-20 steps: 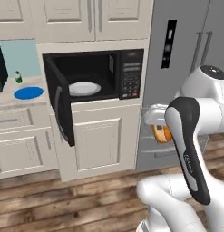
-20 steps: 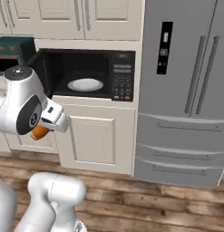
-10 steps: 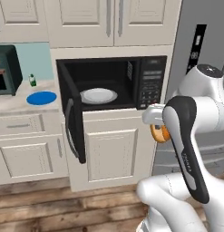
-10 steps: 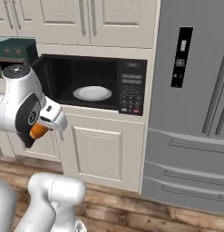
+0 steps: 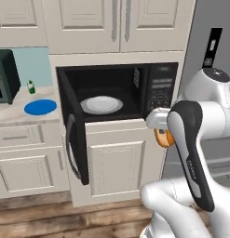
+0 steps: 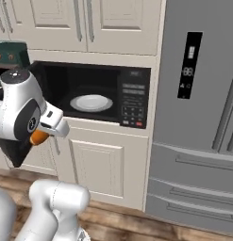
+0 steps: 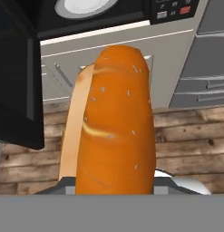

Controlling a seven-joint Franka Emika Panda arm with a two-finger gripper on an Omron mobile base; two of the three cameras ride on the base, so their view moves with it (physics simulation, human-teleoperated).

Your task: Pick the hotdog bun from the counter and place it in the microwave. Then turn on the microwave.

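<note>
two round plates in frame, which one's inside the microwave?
The white plate, sitting inside the open microwave. The blue plate lies out on the counter to its left, near the dark green appliance.

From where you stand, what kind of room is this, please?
Most likely a home kitchen, a rendered one. A built-in microwave with its door open sits among cream cabinets, a steel fridge stands beside it, and a stone counter carries a blue plate.
</note>
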